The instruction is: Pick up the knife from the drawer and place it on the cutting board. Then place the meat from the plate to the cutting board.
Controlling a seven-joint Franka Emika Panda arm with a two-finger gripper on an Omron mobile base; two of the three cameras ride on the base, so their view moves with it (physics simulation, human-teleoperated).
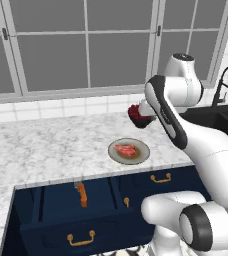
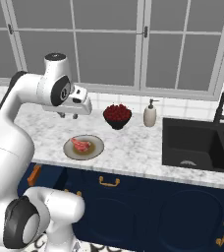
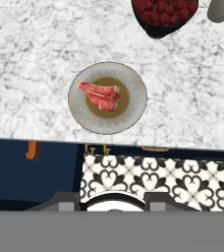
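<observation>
The drawer (image 1: 61, 220) is seen pulled out below the marble counter (image 1: 41, 145), its brass handle (image 1: 81, 239) on the front. The knife (image 1: 82, 195) lies inside it, orange handle toward the front, near the drawer's middle; in the hand view only the handle (image 3: 33, 150) is made out at the counter's edge.

The plate (image 1: 142, 156) sits on the counter near its front edge, and the meat (image 1: 125, 149) lies on it, slightly off the plate's centre. In the hand view the meat (image 3: 100, 95) is seen on the plate (image 3: 133, 83) from above. A dark bowl of berries (image 2: 117, 115) stands behind the plate, well apart from it, with a soap bottle (image 2: 150, 114) just beside the bowl and a black sink (image 2: 197, 142) further right.

The gripper (image 2: 68, 116) is held high above the counter, behind the plate, pointing down. Nothing is seen between the fingers; they are spread apart.

A patterned tile floor (image 3: 173, 179) is seen below the cabinet front.
</observation>
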